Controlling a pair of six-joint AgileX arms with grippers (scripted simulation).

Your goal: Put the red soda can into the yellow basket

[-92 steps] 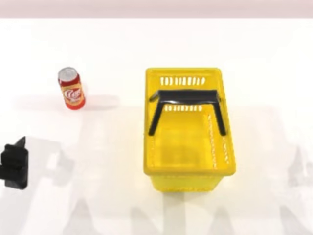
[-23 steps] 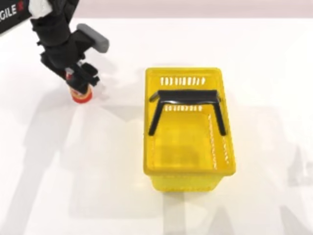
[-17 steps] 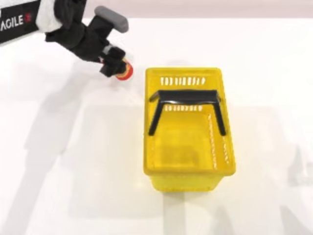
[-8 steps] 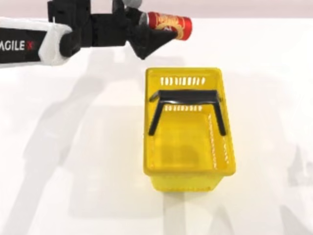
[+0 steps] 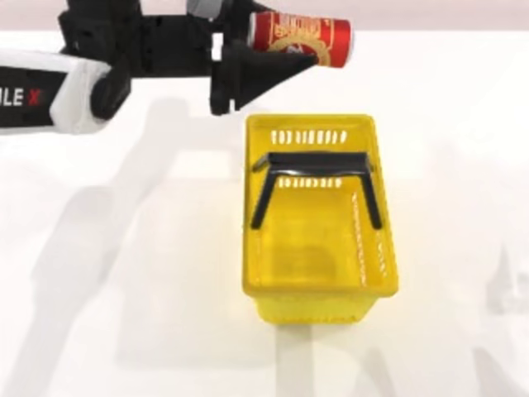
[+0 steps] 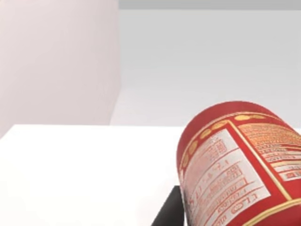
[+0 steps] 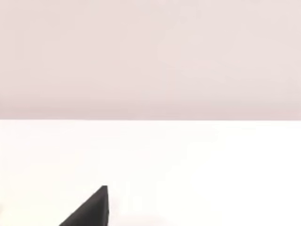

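A big white table (image 5: 124, 248) (with soft grey shadows on it) meets a pale pink wall (image 7: 150, 56).

Rendered simulation scene: bare white table (image 5: 165, 289), plain pinkish wall (image 7: 150, 56), no furnishings.

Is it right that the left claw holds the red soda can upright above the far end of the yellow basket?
Not quite. The left claw does hold the red soda can raised by the far end of the yellow basket, but the can lies on its side, not upright. The top view shows it lying lengthwise.
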